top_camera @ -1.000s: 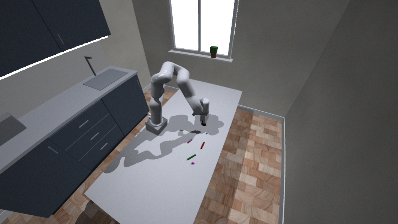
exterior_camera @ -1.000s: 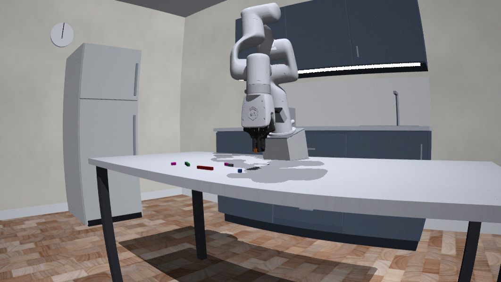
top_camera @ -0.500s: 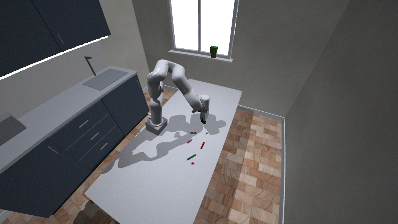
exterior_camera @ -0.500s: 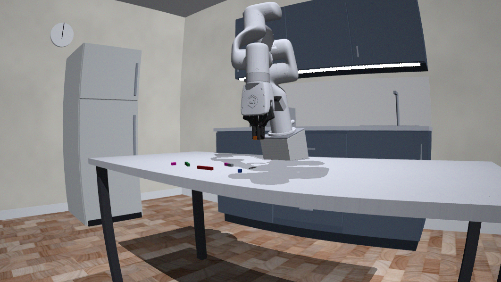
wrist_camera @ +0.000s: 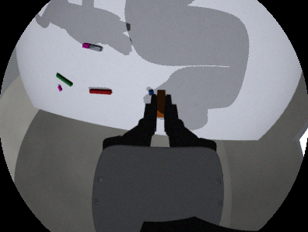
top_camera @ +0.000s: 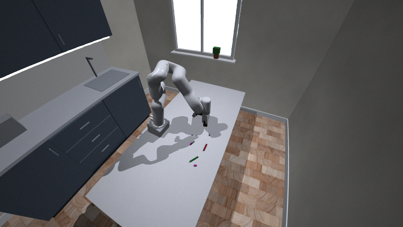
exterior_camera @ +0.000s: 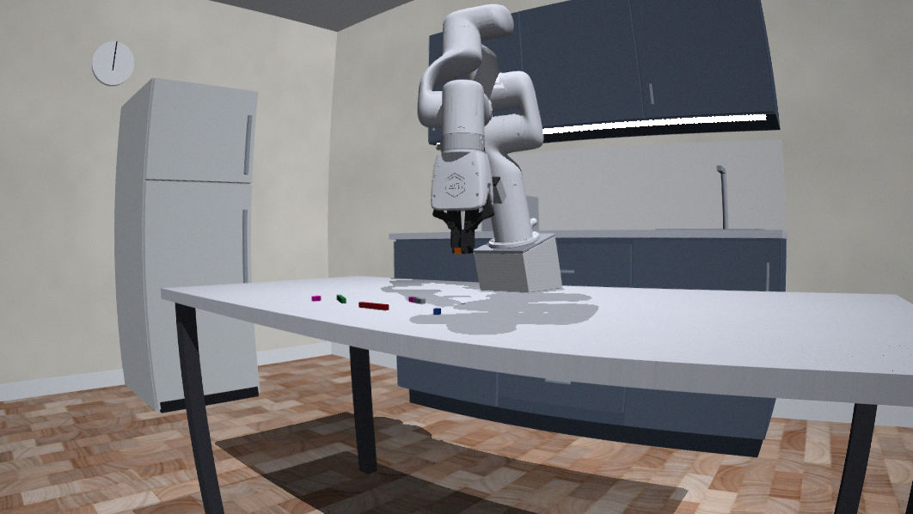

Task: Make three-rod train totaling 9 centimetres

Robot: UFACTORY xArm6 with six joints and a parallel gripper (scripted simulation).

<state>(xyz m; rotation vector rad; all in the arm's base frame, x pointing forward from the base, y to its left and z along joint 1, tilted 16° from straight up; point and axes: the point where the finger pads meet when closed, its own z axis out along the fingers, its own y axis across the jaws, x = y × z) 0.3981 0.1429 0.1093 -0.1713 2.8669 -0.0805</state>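
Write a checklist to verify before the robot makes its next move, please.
1. Tool closed on the orange rod: ok.
2. Orange rod lifted off the table: ok.
3. Grey rod and its magenta neighbour end to end: ok, no gap seen.
4. Orange rod turned along their line: not ok, it points across it.
5. Red, green and blue rods apart from that pair: ok.
6. Gap between grey and magenta within the limit: cannot tell exactly.
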